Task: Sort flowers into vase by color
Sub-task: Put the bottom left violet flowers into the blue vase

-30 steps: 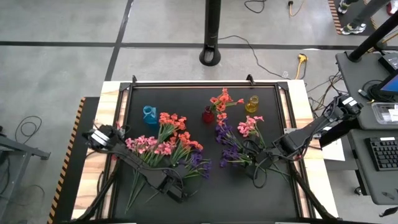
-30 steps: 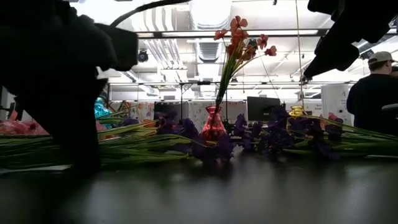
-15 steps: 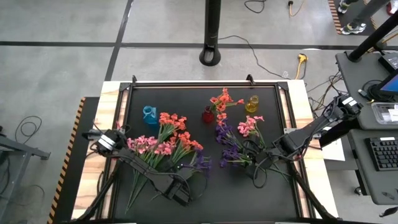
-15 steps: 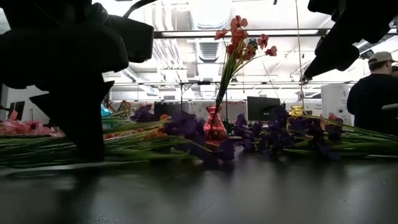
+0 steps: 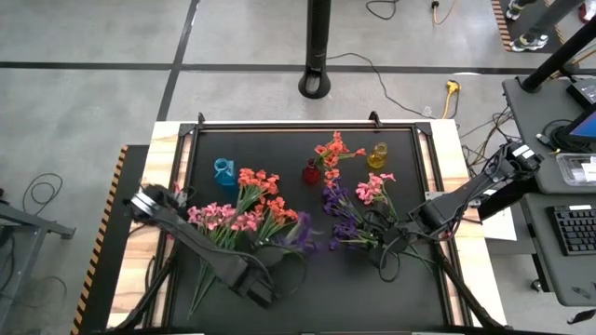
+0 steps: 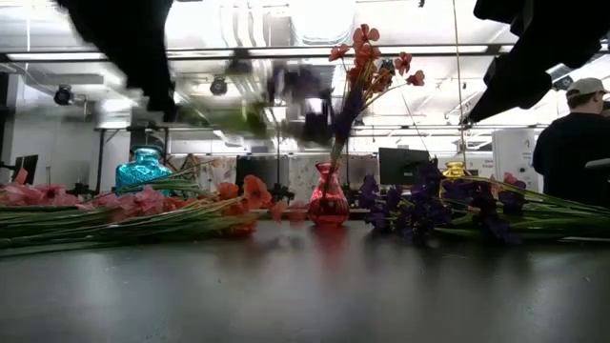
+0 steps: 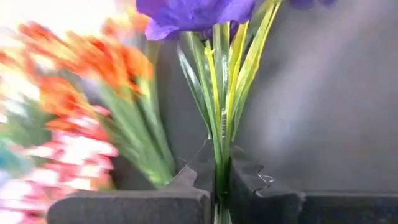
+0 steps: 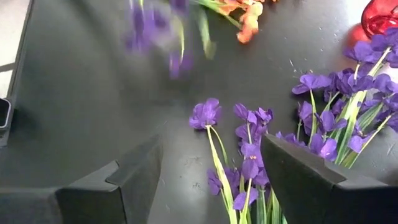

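A: Surface? Black tabletop point(image 5: 307, 279) with a wooden border, office room behind — a person in a cap point(image 6: 575, 133) at far right.

B: Left gripper point(image 7: 219, 186)?

A: Clamped tight on the green stems of a purple-blossomed sprig point(image 7: 211, 37), lifted off the table, near-left of centre.

B: Right gripper point(image 8: 211, 180)?

A: Fingers spread wide, holding nothing, hovering over the loose purple sprigs point(image 8: 323, 118) on the right.

B: Other flowers?

A: Pink and coral-red sprigs point(image 5: 247, 219) lie left of centre. One coral-red sprig point(image 6: 367, 57) stands in the small red glass vase point(image 6: 327, 195) — blue glass vase point(image 5: 224, 171) far left, yellow glass vase point(image 5: 377, 155) far right.
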Available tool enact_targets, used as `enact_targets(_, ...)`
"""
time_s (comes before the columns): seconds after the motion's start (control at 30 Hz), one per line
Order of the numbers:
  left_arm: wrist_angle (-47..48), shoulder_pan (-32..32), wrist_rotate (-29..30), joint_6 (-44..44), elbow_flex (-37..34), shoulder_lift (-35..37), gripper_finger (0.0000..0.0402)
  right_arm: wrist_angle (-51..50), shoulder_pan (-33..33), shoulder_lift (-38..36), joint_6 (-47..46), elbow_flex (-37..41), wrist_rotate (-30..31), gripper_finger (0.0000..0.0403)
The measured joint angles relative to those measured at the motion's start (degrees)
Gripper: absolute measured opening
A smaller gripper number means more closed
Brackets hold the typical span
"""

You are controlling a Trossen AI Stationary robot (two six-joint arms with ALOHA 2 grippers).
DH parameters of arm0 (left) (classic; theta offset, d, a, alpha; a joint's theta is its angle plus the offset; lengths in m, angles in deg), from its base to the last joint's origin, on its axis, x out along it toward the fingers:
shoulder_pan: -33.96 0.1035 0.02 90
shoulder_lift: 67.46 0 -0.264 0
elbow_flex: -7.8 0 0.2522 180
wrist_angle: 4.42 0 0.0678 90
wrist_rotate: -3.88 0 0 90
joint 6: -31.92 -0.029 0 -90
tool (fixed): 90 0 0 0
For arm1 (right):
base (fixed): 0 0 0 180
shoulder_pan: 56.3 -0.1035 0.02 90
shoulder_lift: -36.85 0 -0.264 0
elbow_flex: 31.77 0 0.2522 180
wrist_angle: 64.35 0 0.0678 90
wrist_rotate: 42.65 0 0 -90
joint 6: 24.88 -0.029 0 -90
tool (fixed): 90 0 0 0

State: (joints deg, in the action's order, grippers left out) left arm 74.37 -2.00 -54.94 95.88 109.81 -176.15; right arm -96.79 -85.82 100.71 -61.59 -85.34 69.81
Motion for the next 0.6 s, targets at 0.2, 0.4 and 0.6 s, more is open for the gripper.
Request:
enact_targets(0.2, 0.83, -1.73, 18.03, -1.95, -1.86, 12.17, 0.0001, -0.30, 0.02, 0.00, 0.10, 0.00, 0.07, 0.0263)
enact_targets(0.4, -1.02, -0.95, 37.40, -10.77, -5.00, 21.87, 0.0000, 0.16, 0.02, 0.00, 0.52, -0.01, 2.07, 0.0264)
enact_targets(0.6, -3.53, 3.93, 42.53, -20.19, -7.52, 30.29, 0.0000, 0.97, 0.02, 0.00, 0.77, 0.00, 3.23, 0.0261)
